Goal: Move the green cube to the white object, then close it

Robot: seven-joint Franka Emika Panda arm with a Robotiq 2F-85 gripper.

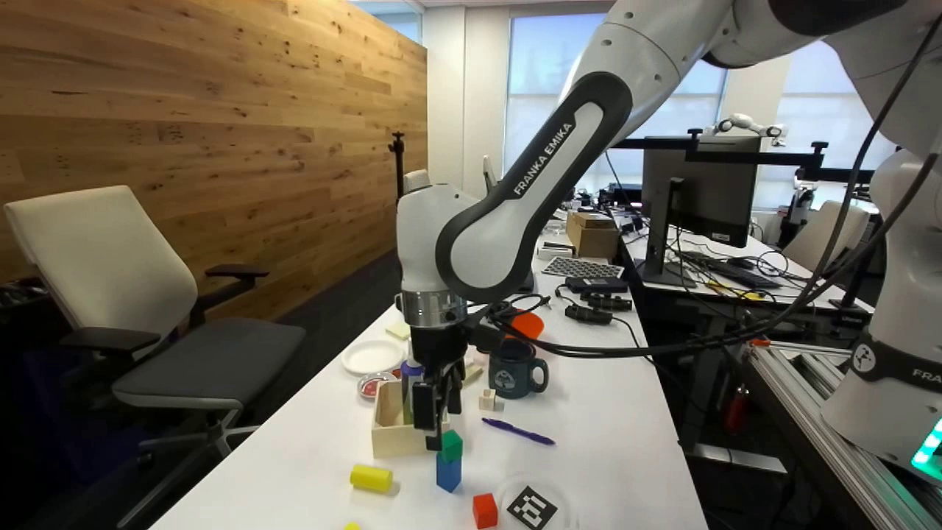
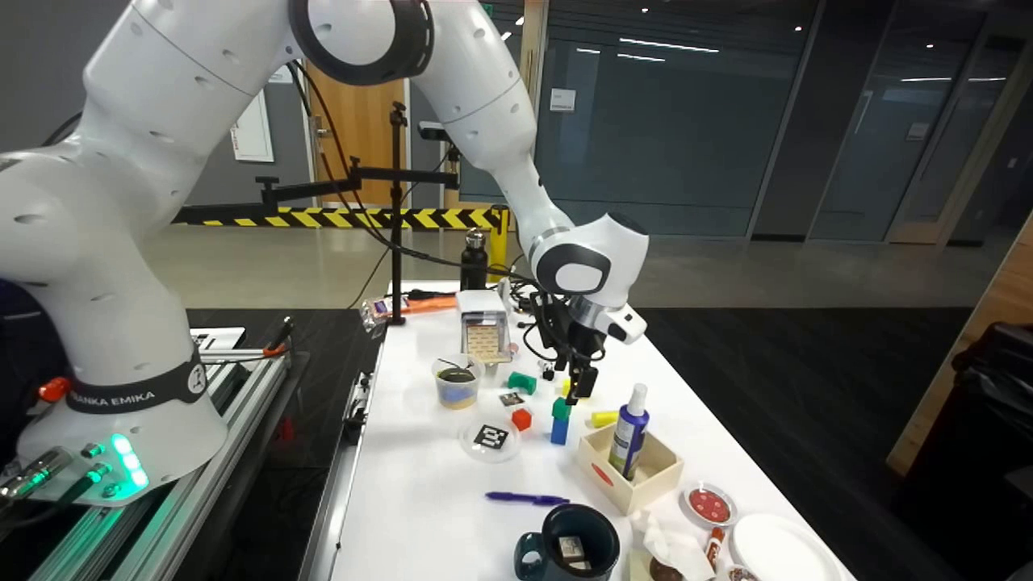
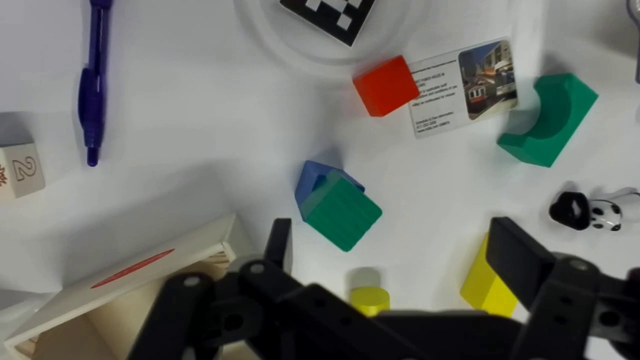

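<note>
Atop blue block [image 1: 449, 472] on counter [image 1: 618, 442], green cube [image 3: 342, 215] perches, raised, presumably leaving sides free for pinching. Hand [image 3: 391, 232] empty, jaws parted wide close to cube, likely to straddle it. Cube probably loose there: bump may topple it.

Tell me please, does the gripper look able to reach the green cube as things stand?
Probably yes. The open gripper is close to the green cube, which sits atop a blue block; the wrist view shows nothing covering it. The cube appears off-centre, so a small shift may be needed.
</note>
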